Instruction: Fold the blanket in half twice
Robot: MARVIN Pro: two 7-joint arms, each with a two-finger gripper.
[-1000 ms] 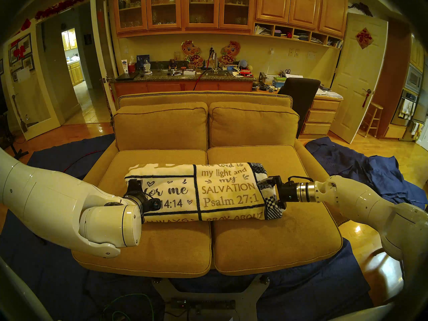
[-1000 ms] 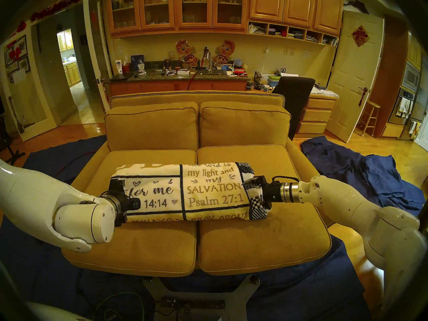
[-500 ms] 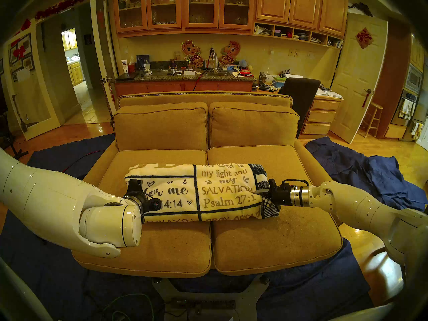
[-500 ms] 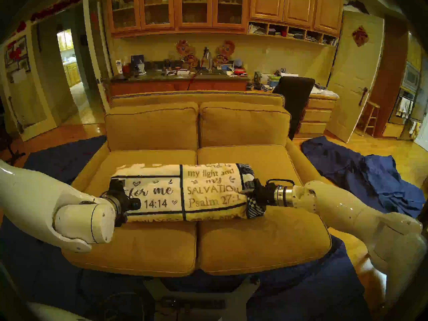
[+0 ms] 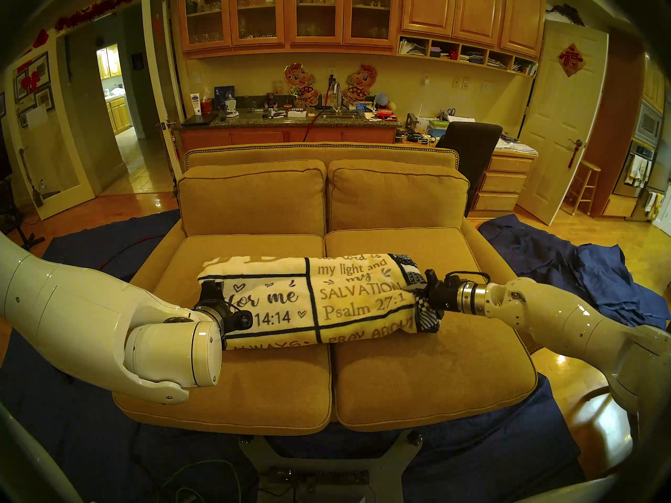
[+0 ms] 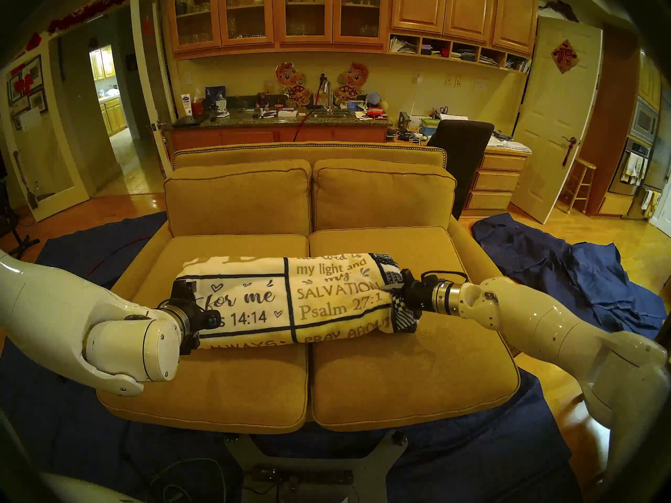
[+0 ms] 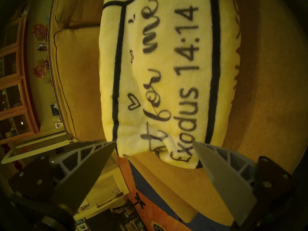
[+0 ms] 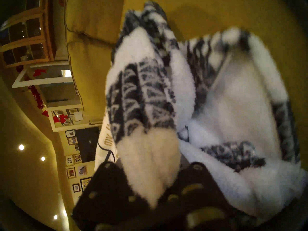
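Observation:
The blanket lies folded into a long cream strip across both seat cushions of the couch, verse lettering facing up. My left gripper is open at its left end. In the left wrist view both fingertips straddle that end of the blanket without pinching it. My right gripper is shut on the navy-and-white checkered right end, which is bunched and slightly raised. In the right wrist view the fleece fills much of the frame and partly hides the fingers.
The couch's back cushions stand just behind the blanket. Plain dark blue cloths cover the floor to the right and around the couch. Bare seat cushion lies between the blanket and the couch's front edge.
My right gripper went from open to shut on the blanket's checkered end, then pulled it up and slightly back, gathering the cloth. The left arm has not moved.

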